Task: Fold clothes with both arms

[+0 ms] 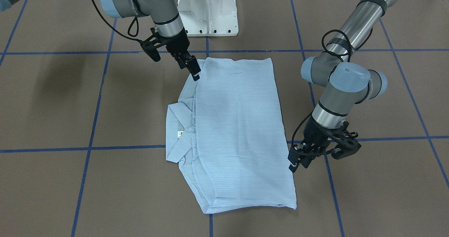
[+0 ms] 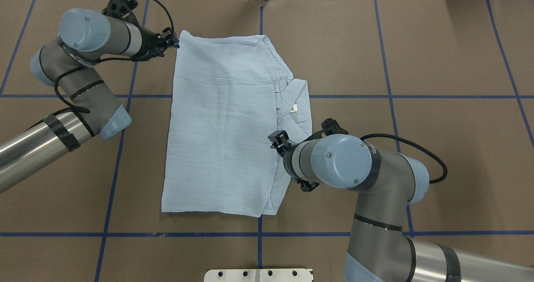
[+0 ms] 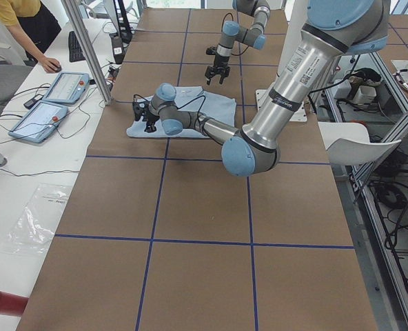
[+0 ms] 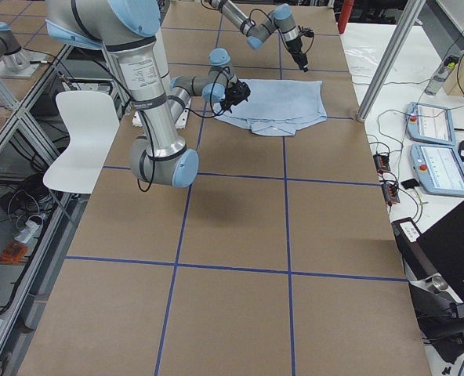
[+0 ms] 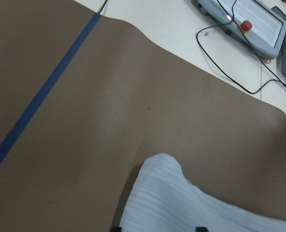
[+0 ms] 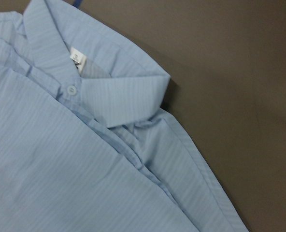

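Note:
The clothes, a light blue shirt (image 2: pixel 221 127), lie folded into a flat rectangle on the brown table. Its collar (image 2: pixel 298 102) and white neck label (image 6: pixel 77 58) stick out on the robot's right side. My left gripper (image 2: pixel 172 43) hovers at the shirt's far left corner (image 5: pixel 162 166) with its fingers apart and nothing held. In the front view it (image 1: pixel 294 164) is just beside the shirt's edge. My right gripper (image 2: pixel 277 141) is open over the edge of the top layer, just near of the collar. The right wrist view shows collar and button but no fingers.
The white pedestal base (image 1: pixel 207 12) stands at the robot's edge of the table. Blue tape lines (image 2: pixel 258 234) cross the brown cover. Control pendants (image 3: pixel 56 96) and a person's hand lie on the white bench beyond the far edge. A white chair (image 4: pixel 87 133) stands beside the table.

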`<action>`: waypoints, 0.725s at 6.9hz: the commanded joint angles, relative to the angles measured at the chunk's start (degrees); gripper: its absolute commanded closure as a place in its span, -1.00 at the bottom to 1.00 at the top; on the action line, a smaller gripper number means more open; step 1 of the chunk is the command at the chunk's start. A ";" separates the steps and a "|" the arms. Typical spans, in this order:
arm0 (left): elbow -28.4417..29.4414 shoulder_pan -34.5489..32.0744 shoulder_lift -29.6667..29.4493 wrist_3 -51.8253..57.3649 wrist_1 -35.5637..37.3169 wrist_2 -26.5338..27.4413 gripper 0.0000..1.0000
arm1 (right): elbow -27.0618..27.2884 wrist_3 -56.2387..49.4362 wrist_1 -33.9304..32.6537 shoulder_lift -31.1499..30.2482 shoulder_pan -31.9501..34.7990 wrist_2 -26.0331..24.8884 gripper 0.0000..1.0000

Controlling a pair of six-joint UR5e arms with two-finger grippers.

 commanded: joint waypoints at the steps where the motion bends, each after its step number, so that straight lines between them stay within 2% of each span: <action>1: -0.81 -0.07 1.17 -0.16 -0.50 -0.43 -0.20 | 0.98 9.32 -2.12 0.14 -7.66 -4.80 -0.96; 2: -0.81 0.02 1.17 -0.16 -0.51 -0.34 -0.20 | -0.33 11.01 -2.12 0.14 -9.34 -6.48 -0.94; 3: -0.81 0.02 1.26 -0.25 -0.51 -0.17 -0.20 | -1.56 11.02 -1.60 0.23 -9.45 -6.58 -0.88; 5: -1.16 0.02 2.22 -0.25 -0.60 -0.08 -0.20 | -4.62 10.94 -1.24 2.32 -9.71 -6.67 -0.88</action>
